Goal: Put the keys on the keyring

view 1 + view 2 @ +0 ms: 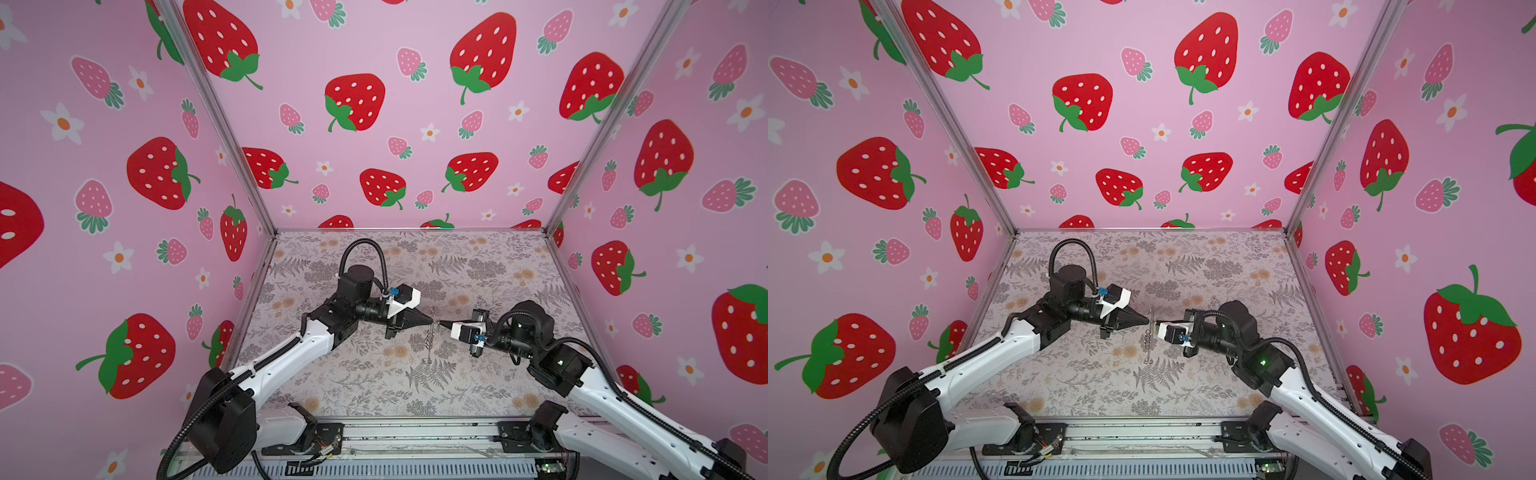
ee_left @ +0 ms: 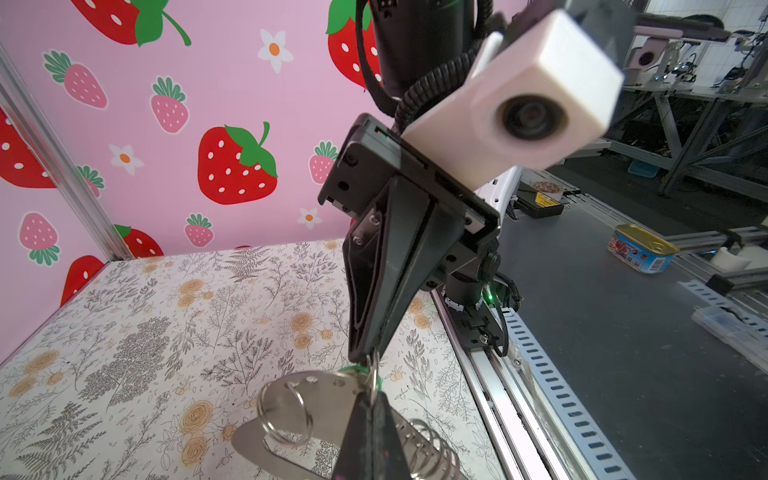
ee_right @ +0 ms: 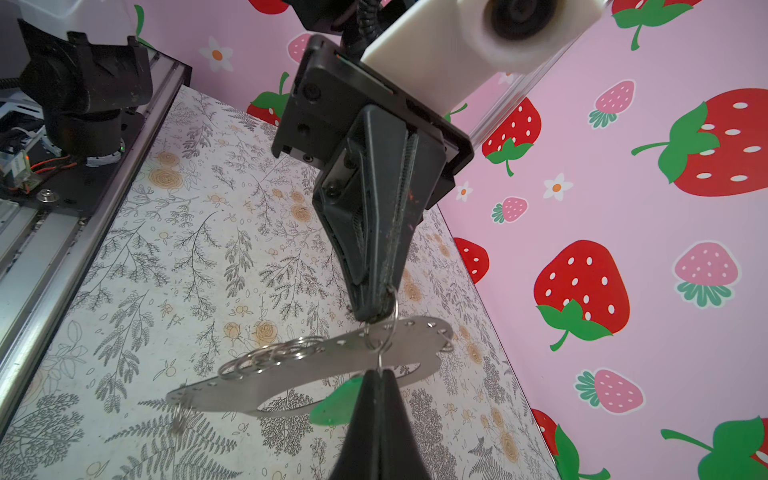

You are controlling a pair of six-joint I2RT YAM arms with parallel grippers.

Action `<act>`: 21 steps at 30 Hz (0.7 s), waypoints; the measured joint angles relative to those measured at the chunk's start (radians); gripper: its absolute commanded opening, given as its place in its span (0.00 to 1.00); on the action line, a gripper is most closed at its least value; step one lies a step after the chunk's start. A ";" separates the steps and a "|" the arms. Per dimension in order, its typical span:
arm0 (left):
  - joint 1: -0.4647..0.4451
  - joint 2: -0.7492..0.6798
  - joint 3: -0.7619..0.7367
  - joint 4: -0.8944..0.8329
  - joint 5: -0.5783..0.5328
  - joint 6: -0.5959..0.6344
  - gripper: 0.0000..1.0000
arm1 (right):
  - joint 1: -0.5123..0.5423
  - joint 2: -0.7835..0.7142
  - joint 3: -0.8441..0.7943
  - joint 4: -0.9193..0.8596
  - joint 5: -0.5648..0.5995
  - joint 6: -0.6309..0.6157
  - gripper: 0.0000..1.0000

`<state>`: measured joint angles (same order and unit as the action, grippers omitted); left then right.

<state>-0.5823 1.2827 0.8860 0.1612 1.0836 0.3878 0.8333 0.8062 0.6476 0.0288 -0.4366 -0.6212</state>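
- Top views both show the keyring [image 1: 431,338] [image 1: 1148,336] edge-on at lower centre of the frame.
- Left gripper [image 3: 376,309], closed, pinches one keyring ring.
- Right gripper [image 2: 361,353], closed, grips a metal ring by the green key tag [image 3: 334,405], just beside the keyring.

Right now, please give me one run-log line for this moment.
left fingers: shut on strap | right fingers: shut on metal ring | tag position: close to strap | tag on ring: cannot tell

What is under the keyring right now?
The keyring hangs between the left gripper and right gripper, seemingly off the table; only floral table shows beneath. The green tag sits by its edge, partly covered by the right gripper's fingers.
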 measured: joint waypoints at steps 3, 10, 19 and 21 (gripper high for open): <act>0.000 0.000 0.000 0.000 0.002 -0.001 0.00 | 0.006 0.000 0.000 0.000 0.006 -0.009 0.00; 0.000 0.000 0.000 0.001 0.001 -0.012 0.00 | 0.032 -0.007 -0.007 0.003 0.055 -0.037 0.00; 0.000 0.000 0.000 0.024 -0.002 -0.027 0.00 | 0.066 -0.050 -0.056 0.069 0.146 -0.058 0.00; 0.000 0.000 0.000 0.023 -0.002 -0.022 0.00 | 0.074 -0.069 -0.076 0.094 0.167 -0.061 0.00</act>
<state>-0.5827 1.2823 0.8860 0.1844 1.0813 0.3660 0.9070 0.7372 0.5720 0.1226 -0.2695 -0.6827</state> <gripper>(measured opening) 0.047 0.040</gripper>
